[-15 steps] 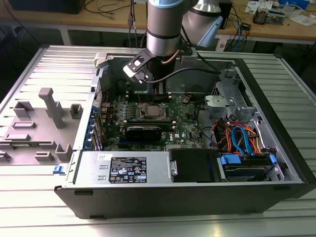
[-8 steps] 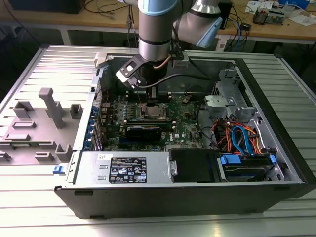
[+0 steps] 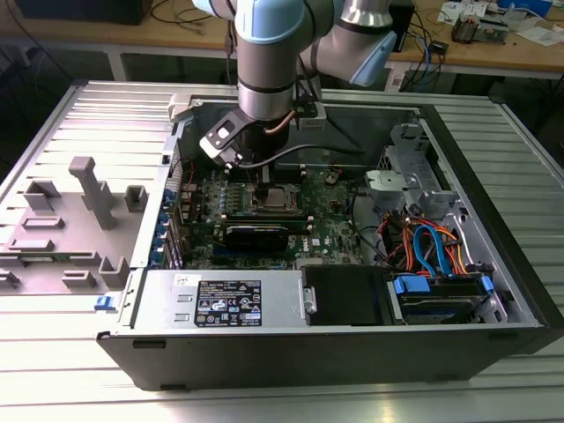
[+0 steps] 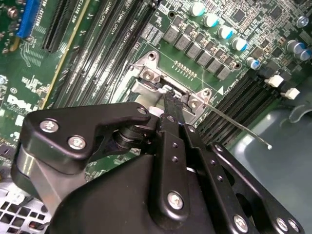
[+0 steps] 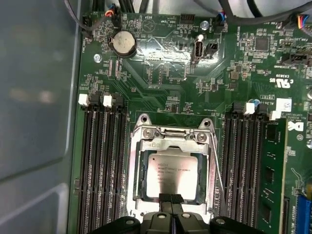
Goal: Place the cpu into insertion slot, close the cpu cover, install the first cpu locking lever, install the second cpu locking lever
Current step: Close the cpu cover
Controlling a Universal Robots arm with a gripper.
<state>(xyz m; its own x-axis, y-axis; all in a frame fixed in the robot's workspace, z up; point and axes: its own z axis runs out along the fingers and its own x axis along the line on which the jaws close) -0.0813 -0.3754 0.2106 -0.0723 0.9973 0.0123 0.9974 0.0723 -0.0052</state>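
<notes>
1. The cpu point(image 5: 171, 170) lies flat in the insertion slot point(image 5: 131, 163) on the green motherboard point(image 5: 165, 87).
2. The cpu cover point(image 5: 168, 145) lies down over it, framing its silver-grey top.
3. The pincer point(image 5: 171, 198) is narrow, its fingertips pressed together with nothing between them, at the cover's edge.
4. A thin locking lever point(image 4: 239, 127) angles away from the slot's corner.

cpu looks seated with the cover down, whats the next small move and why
Probably slide the end effector across to the locking lever and press it down: the cpu lies under the lowered cpu cover, the end effector sits at that cover's edge, and the lever sticks out, seemingly unlatched.
</notes>
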